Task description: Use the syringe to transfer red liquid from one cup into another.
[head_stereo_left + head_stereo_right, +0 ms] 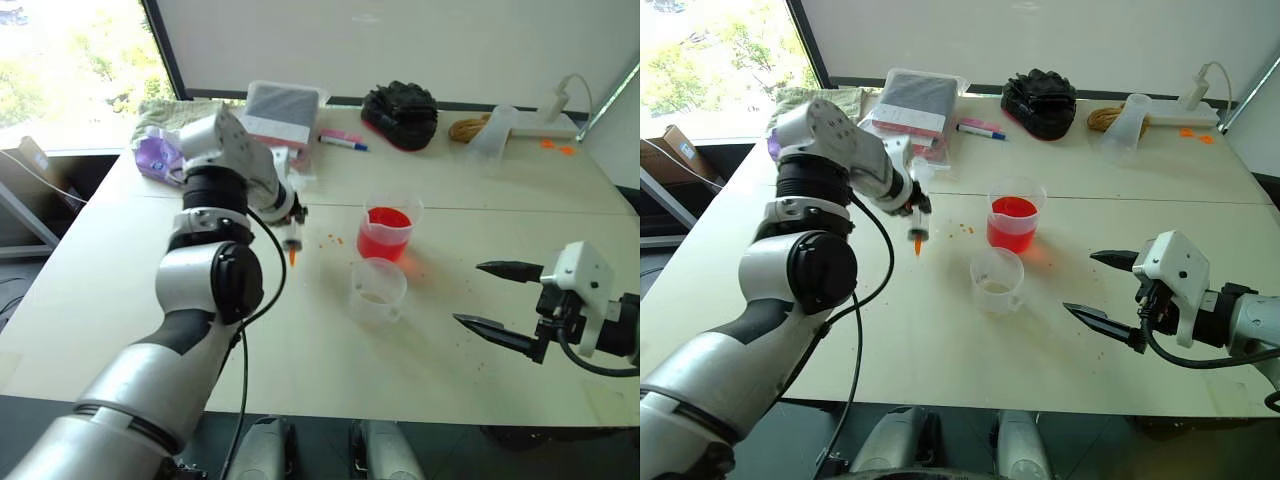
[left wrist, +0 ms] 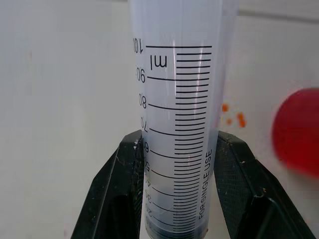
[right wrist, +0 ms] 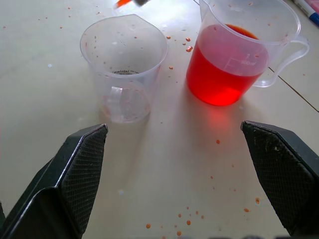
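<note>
My left gripper is shut on the syringe, a clear tube with black millilitre marks. It holds the syringe above the table, left of the cups, with the orange tip pointing down. The barrel looks empty. The wider cup stands at mid-table and is about half full of red liquid. The smaller cup stands just in front of it and holds only a faint residue. My right gripper hovers open to the right of the cups, pointing at them with nothing between its fingers.
Orange droplets speckle the table around the cups. Along the far edge lie a pink-capped marker pen, a clear bag with a grey pad, a black bundle, a coil of rope and a white device.
</note>
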